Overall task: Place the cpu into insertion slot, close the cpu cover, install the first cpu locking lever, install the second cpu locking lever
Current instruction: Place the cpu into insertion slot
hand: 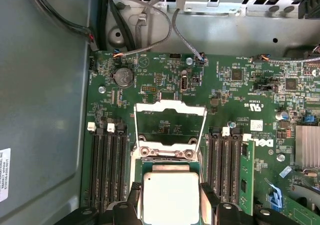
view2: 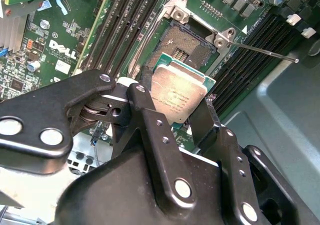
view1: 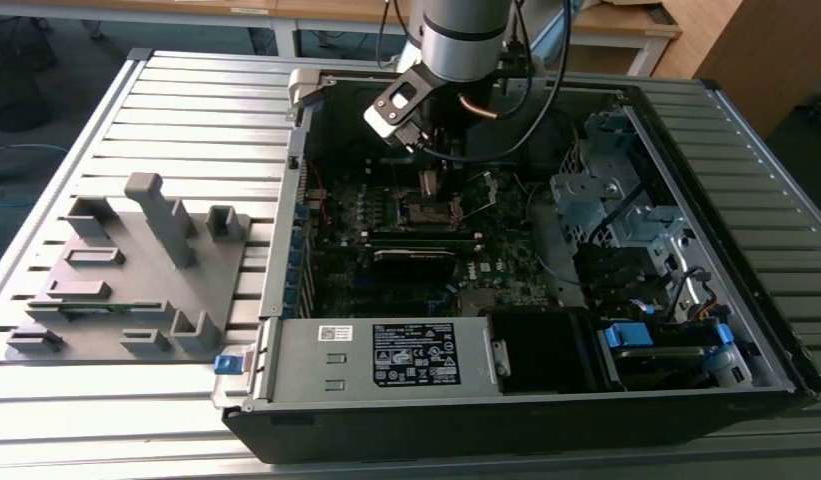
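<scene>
Pincer part open on the cpu, one black finger on each of two opposite edges. Same grip in first wrist view: pincer, cpu. Chip held off the motherboard, not seated, silver top toward the cameras. One edge is cut off by the frame in first wrist view. In second wrist view the pincer body covers part of it. Print on the lid too small to make out.

Insertion slot stands open, contact field exposed in second wrist view. The portion nearest the cpu is hidden behind the chip. Cpu cover is swung up, and the board shows through its cut-out centre. One thin locking lever sticks out free from a socket corner, unlatched. Second lever: cannot tell.

Exterior view: arm enters at upper centre. Pincer is down inside the open computer case, over the socket area. Chip not distinguishable there. Case holds the board, a grey power supply box at lower centre & metal drive cages at right. Case lies on a slatted metal surface. Grey fixture block sits on the surface at the exterior view's left, apart from the case.
</scene>
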